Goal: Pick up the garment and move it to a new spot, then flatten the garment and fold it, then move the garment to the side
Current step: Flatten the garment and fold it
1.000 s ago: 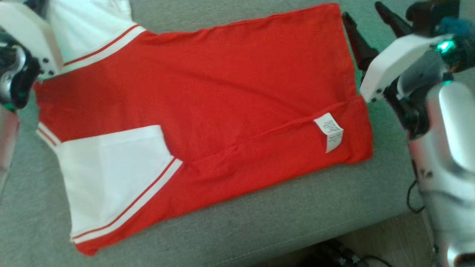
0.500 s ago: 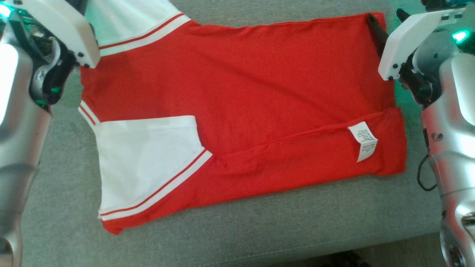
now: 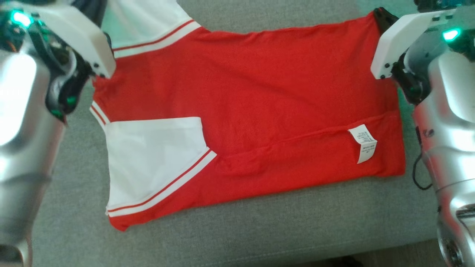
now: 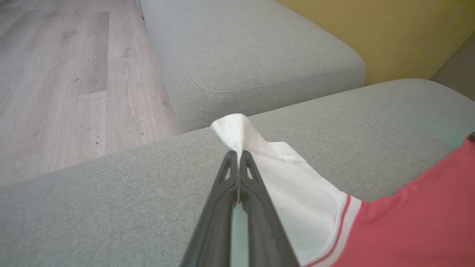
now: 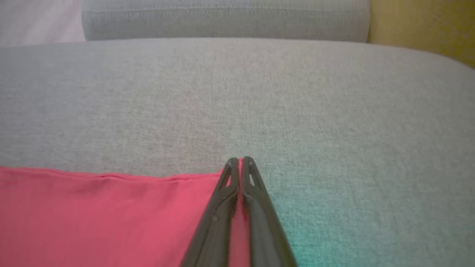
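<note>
Grey sofa (image 3: 259, 230): bare strip along the near edge, more bare fabric past the far hem. Red shirt (image 3: 259, 92), white striped sleeves (image 3: 148, 163), lies flat across it, near side folded over, label (image 3: 365, 142) up. Left wrist view adds floor (image 4: 55, 74) and a second cushion (image 4: 252, 48). Left gripper (image 4: 237, 155) pinches the far sleeve's tip; right gripper (image 5: 240, 161) pinches the red hem corner.

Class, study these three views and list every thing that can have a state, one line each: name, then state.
garment, spread on the sofa cushion, near long edge folded over.
near sleeve, folded in onto the red body.
label, exposed, facing up.
left hand, shut on the tip of the far sleeve.
right hand, shut on the garment's red far corner.
</note>
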Tool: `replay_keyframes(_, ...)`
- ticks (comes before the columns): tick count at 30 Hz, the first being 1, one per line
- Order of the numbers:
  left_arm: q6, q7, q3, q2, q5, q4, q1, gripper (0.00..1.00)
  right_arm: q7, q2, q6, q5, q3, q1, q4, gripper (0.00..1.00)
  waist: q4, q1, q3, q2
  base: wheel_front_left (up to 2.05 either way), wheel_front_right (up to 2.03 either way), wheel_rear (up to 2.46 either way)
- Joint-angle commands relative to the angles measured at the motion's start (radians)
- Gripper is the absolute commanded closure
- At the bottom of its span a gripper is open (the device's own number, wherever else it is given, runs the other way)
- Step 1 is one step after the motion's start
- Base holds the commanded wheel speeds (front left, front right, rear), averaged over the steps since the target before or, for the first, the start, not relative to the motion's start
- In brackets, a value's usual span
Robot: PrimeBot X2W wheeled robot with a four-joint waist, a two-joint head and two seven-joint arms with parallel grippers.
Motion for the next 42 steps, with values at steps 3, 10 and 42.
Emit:
replay_keyframes(3,-0.002,-0.039,0.046,0.044,-0.017,-0.076,0.038,1.0,-0.058,0.008,0.007,0.027,0.039,0.025,-0.046,1.0,0.011,0.0,-0.046,0.0,0.0,0.0,0.0)
replay_keyframes(10,0.037,-0.095,0.059,0.068,-0.058,-0.269,0.277,1.0,-0.134,-0.046,0.007,0.095,0.07,0.185,-0.139,1.0,0.044,0.0,-0.137,0.0,0.0,0.0,0.0)
replay_keyframes(42,0.198,-0.339,0.027,0.011,-0.094,-0.49,0.904,0.0,-0.045,0.02,0.007,0.045,-0.245,0.832,-0.718,0.0,0.075,0.0,-0.271,0.0,0.0,0.0,0.0)
